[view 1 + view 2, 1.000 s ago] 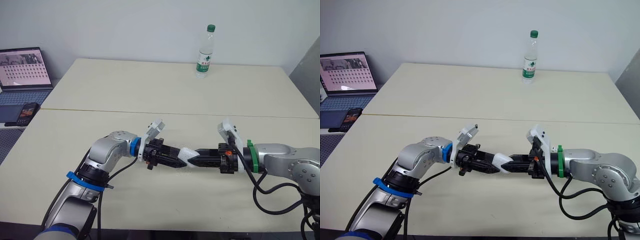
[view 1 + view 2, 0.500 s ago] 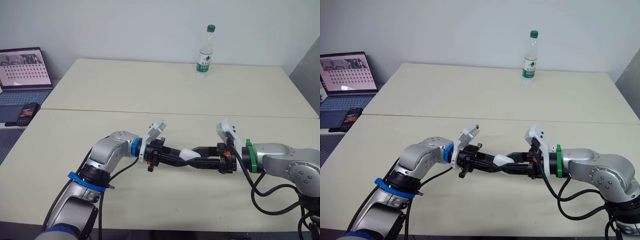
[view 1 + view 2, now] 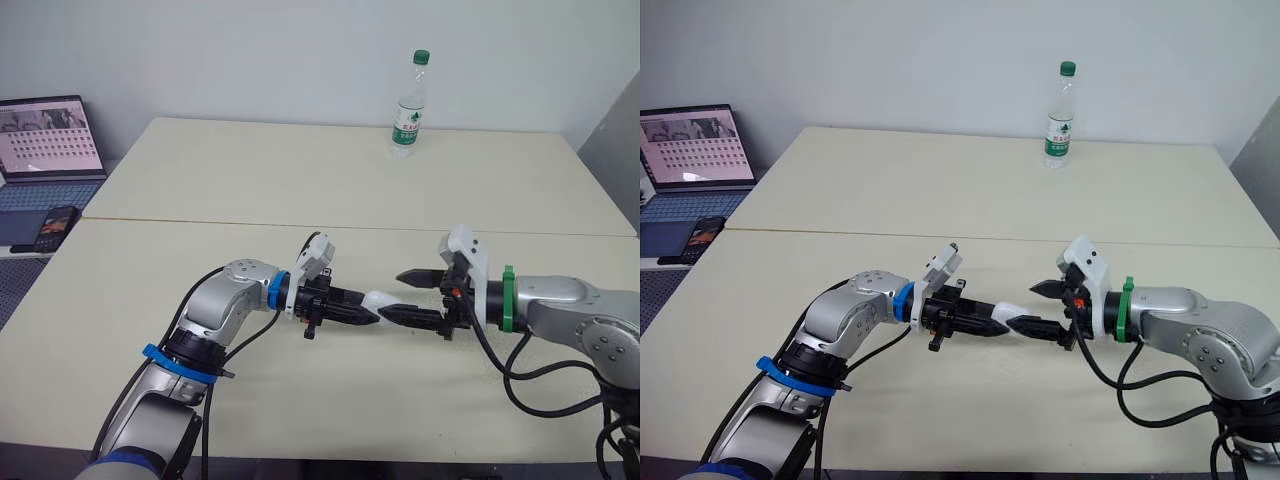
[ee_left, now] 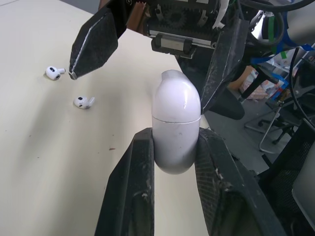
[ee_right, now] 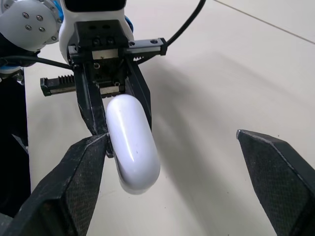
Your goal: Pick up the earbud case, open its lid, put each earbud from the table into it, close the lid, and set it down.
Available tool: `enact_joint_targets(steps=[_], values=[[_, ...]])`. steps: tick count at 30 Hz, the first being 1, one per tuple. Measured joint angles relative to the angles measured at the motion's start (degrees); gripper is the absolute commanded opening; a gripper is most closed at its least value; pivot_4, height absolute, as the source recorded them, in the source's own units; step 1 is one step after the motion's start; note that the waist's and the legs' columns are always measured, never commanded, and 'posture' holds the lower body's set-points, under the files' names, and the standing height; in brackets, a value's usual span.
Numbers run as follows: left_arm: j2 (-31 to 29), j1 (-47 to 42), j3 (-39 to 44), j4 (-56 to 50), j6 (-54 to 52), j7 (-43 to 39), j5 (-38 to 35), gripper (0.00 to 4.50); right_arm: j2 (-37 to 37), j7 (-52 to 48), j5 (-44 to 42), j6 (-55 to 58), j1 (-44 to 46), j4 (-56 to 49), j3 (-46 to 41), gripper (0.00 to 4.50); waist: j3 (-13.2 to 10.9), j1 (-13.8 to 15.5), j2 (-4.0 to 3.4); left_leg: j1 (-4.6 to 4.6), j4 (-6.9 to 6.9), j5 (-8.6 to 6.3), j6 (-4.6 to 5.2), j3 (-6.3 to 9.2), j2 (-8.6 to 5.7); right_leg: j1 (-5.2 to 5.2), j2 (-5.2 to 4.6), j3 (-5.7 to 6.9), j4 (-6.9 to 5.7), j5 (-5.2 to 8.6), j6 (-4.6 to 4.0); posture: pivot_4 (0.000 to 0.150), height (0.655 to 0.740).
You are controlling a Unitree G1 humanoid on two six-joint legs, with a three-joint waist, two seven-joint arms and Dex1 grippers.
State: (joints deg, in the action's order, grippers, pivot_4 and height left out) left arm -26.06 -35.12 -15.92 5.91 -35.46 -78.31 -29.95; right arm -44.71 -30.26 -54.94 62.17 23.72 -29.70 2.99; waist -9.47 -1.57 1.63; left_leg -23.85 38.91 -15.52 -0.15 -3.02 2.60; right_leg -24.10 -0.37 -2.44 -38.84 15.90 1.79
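My left gripper is shut on the lower half of the white earbud case and holds it well above the table near the front middle. In the left wrist view the case stands between my fingers with its lid down on the seam. My right gripper faces it with its jaws wide open, one finger on either side of the case's free end, not touching. Two white earbuds lie loose on the table beside the right gripper. The right wrist view shows the case close to one finger.
A water bottle stands at the far side of the table. A laptop and a phone sit on a side surface to the left. A seam runs across the table top.
My right gripper has let go of the case's end, opened wide and drawn back a little. My left gripper keeps its hold on the case.
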Motion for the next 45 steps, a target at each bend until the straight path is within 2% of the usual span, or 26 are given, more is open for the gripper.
enact_joint_targets(steps=[9, 20, 24, 29, 31, 35, 37, 41, 45], values=[[-0.6, 0.5, 0.6, 1.1, 0.0, 0.1, 1.3, 0.77, 2.2, 0.0, 1.8, 1.0, 0.8, 2.0, 0.2, 4.34, 0.0, 0.0, 0.00, 0.00, 0.01, 0.00, 0.00, 0.00, 0.00, -0.01, 0.00, 0.01, -0.04, 0.00, 0.00, 0.150, 0.7362], [0.7, 1.6, 0.2, 1.2, 2.6, -1.1, 2.3, 0.77, 1.3, 2.0, 2.7, 3.2, 2.1, 4.2, -6.6, 4.34, 0.0, 0.0, 0.00, 0.00, 0.03, 0.00, 0.00, -0.01, -0.02, -0.01, -0.01, -0.01, -0.05, 0.00, 0.00, 0.150, 0.7362], [2.2, 2.4, 0.6, 1.6, 6.6, 1.3, 3.7, 0.77, -2.8, 3.1, 3.3, 6.0, 1.2, 3.7, -8.8, 4.34, 0.0, 0.1, 0.00, -0.01, 0.03, 0.00, 0.00, -0.02, -0.04, 0.00, -0.05, -0.02, -0.03, 0.00, 0.00, 0.150, 0.7362], [3.4, 3.7, 3.3, 3.2, 12.6, 5.5, 5.3, 0.77, -9.4, 4.1, 6.7, 9.2, -3.9, 3.2, -8.9, 4.34, 0.0, 0.1, -0.02, -0.01, 0.03, 0.00, 0.00, -0.02, -0.03, 0.00, -0.05, -0.02, -0.06, -0.01, 0.00, 0.150, 0.7362], [5.2, 3.8, 5.2, 4.5, 15.8, 8.2, 6.0, 0.77, -14.3, 3.7, 9.1, 10.4, -4.8, 1.5, -6.2, 4.34, 0.0, 0.1, -0.06, 0.02, 0.04, 0.00, 0.00, -0.05, -0.03, 0.00, -0.07, -0.04, -0.08, -0.01, 0.00, 0.150, 0.7362], [8.0, 3.6, 8.0, 6.7, 19.7, 12.8, 6.3, 0.77, -18.9, 2.3, 12.7, 13.0, -3.4, -0.1, 0.3, 4.34, 0.0, -0.1, -0.06, 0.06, 0.06, 0.01, 0.00, -0.06, -0.01, 0.01, -0.03, -0.06, -0.10, -0.01, 0.00, 0.150, 0.7362], [8.6, 3.8, 8.2, 6.6, 20.2, 14.0, 6.4, 0.77, -19.5, 1.4, 13.5, 13.8, -2.3, 0.1, 2.5, 4.34, 0.0, -0.1, -0.06, 0.06, 0.05, 0.01, 0.00, -0.06, -0.02, 0.00, -0.03, -0.06, -0.10, -0.01, 0.00, 0.150, 0.7362], [9.3, 6.8, 8.7, 3.4, 20.7, 16.4, 6.3, 0.77, -20.0, -1.4, 16.3, 16.3, 5.6, 2.7, 10.3, 4.34, 0.1, -0.2, -0.09, 0.06, 0.06, 0.01, 0.00, -0.10, 0.00, -0.02, -0.03, -0.07, -0.09, -0.01, 0.00, 0.150, 0.7362], [8.5, 9.9, 9.2, -0.1, 20.8, 16.9, 6.1, 0.77, -17.2, -4.2, 21.3, 16.9, 14.1, 7.9, 20.2, 4.34, 0.1, -0.2, -0.11, 0.08, 0.05, 0.01, 0.00, -0.10, 0.01, -0.02, -0.04, -0.09, -0.11, -0.02, -0.01, 0.150, 0.7362]])
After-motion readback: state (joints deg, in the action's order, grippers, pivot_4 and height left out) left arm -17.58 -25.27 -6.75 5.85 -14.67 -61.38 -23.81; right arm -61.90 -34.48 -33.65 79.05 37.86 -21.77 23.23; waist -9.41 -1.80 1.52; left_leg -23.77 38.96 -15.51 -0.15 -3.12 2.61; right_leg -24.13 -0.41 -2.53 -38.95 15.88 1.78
